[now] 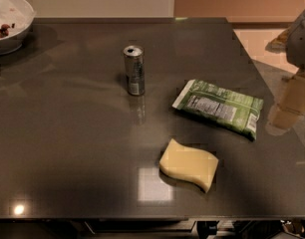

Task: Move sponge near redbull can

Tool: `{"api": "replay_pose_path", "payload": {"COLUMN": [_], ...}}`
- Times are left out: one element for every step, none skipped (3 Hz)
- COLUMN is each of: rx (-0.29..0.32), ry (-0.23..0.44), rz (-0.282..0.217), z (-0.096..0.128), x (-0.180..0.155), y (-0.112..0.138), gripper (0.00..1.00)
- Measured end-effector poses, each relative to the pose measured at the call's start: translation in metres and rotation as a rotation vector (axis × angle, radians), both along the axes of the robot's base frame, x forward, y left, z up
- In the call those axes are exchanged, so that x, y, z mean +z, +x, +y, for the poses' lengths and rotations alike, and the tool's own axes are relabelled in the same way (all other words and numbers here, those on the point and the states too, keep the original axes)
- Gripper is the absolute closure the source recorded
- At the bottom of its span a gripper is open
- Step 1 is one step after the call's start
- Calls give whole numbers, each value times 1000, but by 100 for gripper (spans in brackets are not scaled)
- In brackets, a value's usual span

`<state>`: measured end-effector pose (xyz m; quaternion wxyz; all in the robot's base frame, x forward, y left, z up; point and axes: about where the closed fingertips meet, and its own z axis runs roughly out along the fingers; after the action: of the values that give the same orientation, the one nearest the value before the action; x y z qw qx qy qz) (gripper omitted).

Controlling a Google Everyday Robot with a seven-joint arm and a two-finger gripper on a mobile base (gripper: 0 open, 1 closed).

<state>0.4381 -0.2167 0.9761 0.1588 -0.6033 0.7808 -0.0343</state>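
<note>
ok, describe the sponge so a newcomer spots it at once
On the dark table, look near the front edge, right of centre, just in front of the green snack bag; the claw is off at the view's right edge. The sponge is the pale yellow, wavy-edged block lying flat, unlike the upright silver can further back.

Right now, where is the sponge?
The sponge lies on the table, near-right of centre in the camera view, just in front of the green snack bag, apart from the redbull can; the gripper is at the right edge.
</note>
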Motion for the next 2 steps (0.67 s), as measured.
{"api": "replay_pose_path", "payload": {"rx": [0, -10], "ry": [0, 24], "rz": [0, -1], "z": [0, 0], "x": [0, 2], "y": [0, 5], "gripper": [0, 0]}}
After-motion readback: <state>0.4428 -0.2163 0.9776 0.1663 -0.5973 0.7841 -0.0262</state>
